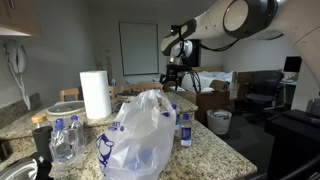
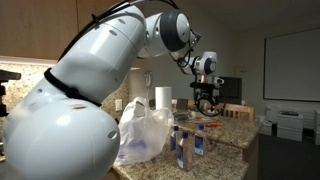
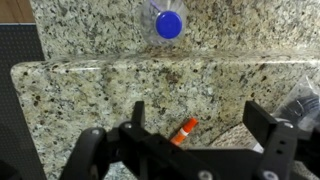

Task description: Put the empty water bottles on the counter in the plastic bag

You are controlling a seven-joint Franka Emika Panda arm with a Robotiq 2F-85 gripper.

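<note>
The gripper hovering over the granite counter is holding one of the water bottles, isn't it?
No. The gripper hovers over the counter, but its jaws are open and empty; the wrist view shows a blue-capped bottle apart, beyond them.

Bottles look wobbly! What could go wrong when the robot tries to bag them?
The bottles stand upright near the counter edge, so the open pincer might tip one and let it roll off. The bag is thin and crinkled, so it may sag or slide when a bottle is pushed in. In the wrist view an orange pen-like thing lies below the pincer and could get grabbed by mistake.
</note>
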